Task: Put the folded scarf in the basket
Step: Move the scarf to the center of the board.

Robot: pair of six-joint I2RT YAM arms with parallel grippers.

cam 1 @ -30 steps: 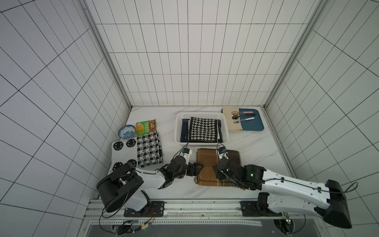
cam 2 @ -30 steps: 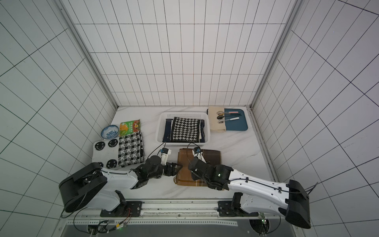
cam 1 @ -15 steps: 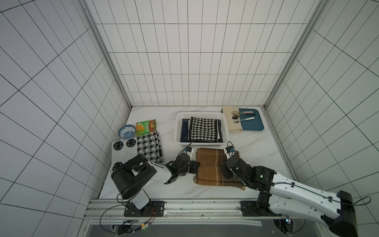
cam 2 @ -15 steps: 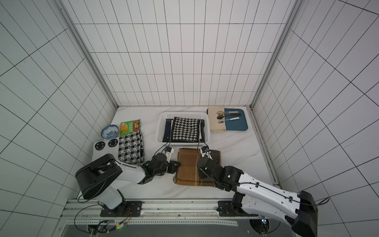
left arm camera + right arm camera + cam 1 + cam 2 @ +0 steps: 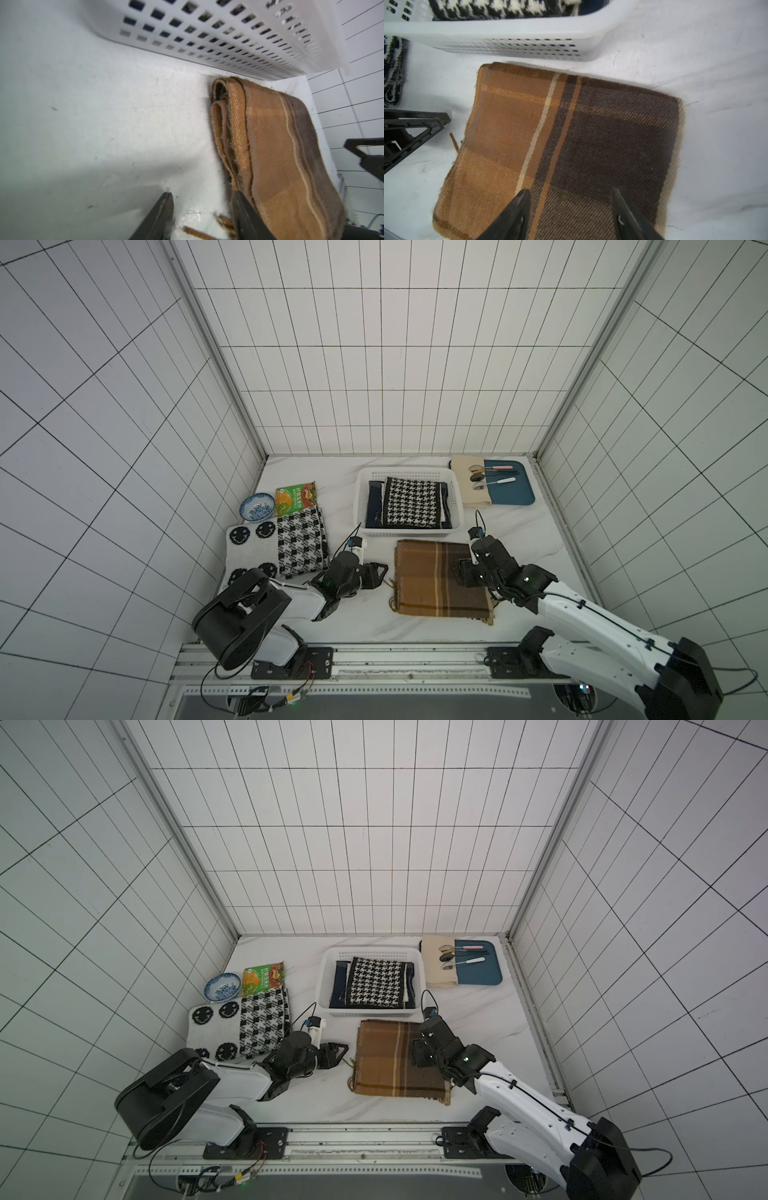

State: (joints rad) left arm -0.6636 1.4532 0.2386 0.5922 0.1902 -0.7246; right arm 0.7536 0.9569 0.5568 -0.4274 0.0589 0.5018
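Observation:
The folded scarf (image 5: 436,576) (image 5: 395,1056) is brown plaid and lies flat on the table, just in front of the basket (image 5: 361,506) (image 5: 365,1013). The white perforated basket holds a houndstooth scarf (image 5: 411,502) on a navy one. My left gripper (image 5: 380,572) (image 5: 201,194) is open at table level beside the scarf's left edge (image 5: 280,155), with only loose fringe between its fingers. My right gripper (image 5: 463,572) (image 5: 570,190) hovers open over the scarf's dark right part (image 5: 550,135), holding nothing.
At the left, a black-and-white check scarf (image 5: 301,547) lies on a smiley-face mat (image 5: 249,549). Behind them are a blue bowl (image 5: 257,506) and a snack packet (image 5: 296,497). A blue tray (image 5: 511,489) with spoons and a beige cloth (image 5: 469,485) sits at the back right.
My right gripper has moved from the scarf's middle to its right part. My left gripper has backed a little to the left off the scarf's edge. The scarf now lies spread flat.

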